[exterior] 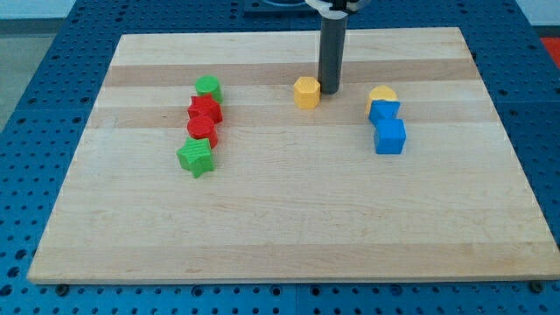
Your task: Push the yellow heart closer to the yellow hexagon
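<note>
The arm ends in a dark rod with no jaws, so there is nothing to open or close. The tip (pixel 331 90) stands on the table (pixel 289 227) at the far middle, just right of the yellow hexagon (pixel 306 92) and touching it or nearly so. The yellow heart (pixel 381 94) lies to the right, apart from the hexagon, with the rod between them. A blue block (pixel 384 112) sits against the heart's near side, and a blue cube (pixel 390 136) touches that block on its near side. On the left, four blocks form a chain running near to far: a green star (pixel 196 157), a red block (pixel 202 130), a second red block (pixel 206 109), and a green cylinder (pixel 208 87).
</note>
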Tool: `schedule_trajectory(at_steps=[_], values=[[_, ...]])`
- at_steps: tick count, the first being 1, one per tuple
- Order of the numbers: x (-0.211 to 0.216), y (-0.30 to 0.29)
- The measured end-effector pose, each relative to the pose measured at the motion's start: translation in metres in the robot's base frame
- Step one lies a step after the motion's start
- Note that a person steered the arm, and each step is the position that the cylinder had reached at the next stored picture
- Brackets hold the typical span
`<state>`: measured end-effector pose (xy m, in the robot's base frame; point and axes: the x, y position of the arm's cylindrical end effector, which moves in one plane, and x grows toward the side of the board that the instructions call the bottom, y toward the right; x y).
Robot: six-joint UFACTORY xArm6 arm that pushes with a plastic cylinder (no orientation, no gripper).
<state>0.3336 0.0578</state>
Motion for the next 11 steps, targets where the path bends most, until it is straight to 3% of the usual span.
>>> schedule_trajectory(at_steps=[4,7,11], values=[[0.005,0.101],[0.049,0.102],[0.034,0.071]])
